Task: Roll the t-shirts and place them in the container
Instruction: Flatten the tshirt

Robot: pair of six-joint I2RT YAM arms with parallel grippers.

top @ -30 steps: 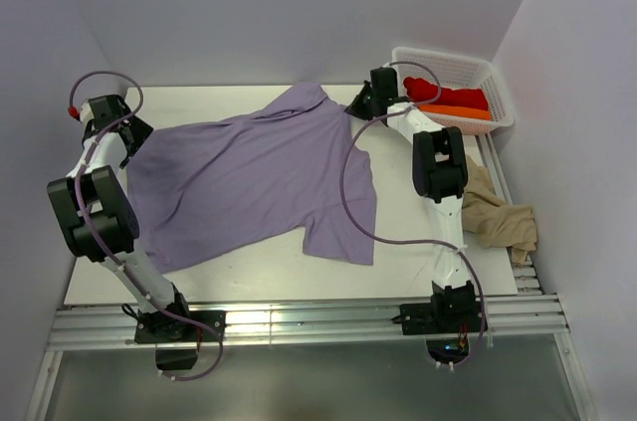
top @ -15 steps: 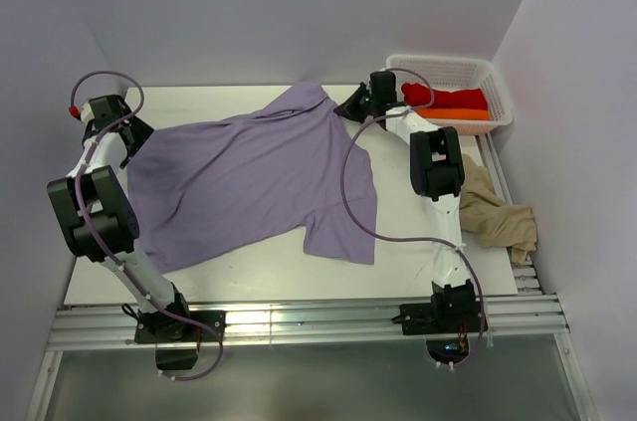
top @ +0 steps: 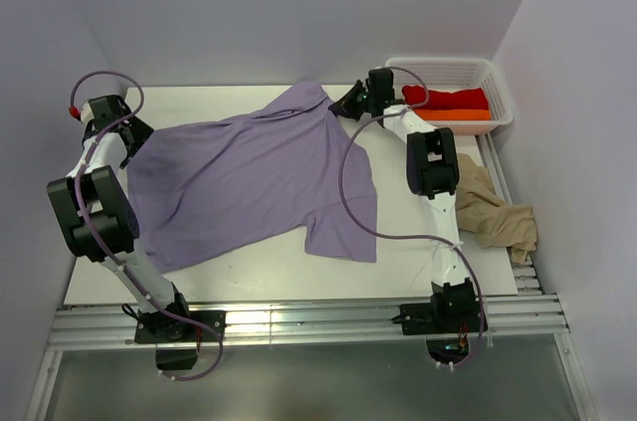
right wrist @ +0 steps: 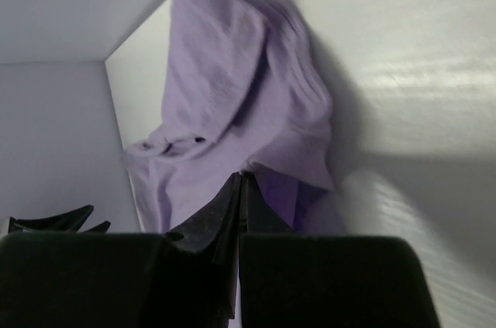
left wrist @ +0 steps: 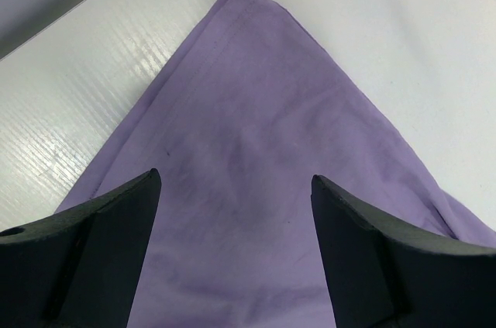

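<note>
Lavender shirt (top: 249, 177) lies lengthwise left-right; left tool (left wrist: 234, 183) gapes wide, right tool (right wrist: 239, 179) pinches it.

Soft even light, glare streaks on the table (left wrist: 70, 88) — right wrist view dim, shadowed; foreground blurred

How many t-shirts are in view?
4: lavender t-shirt spread on the table, beige t-shirt crumpled at its right edge, red t-shirt and orange t-shirt in the basket; more may be hidden there.

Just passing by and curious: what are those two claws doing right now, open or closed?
Left gripper: open, over a corner of the lavender t-shirt, holding nothing.
Right gripper: closed, apparently pinching the lavender t-shirt's edge.
</note>
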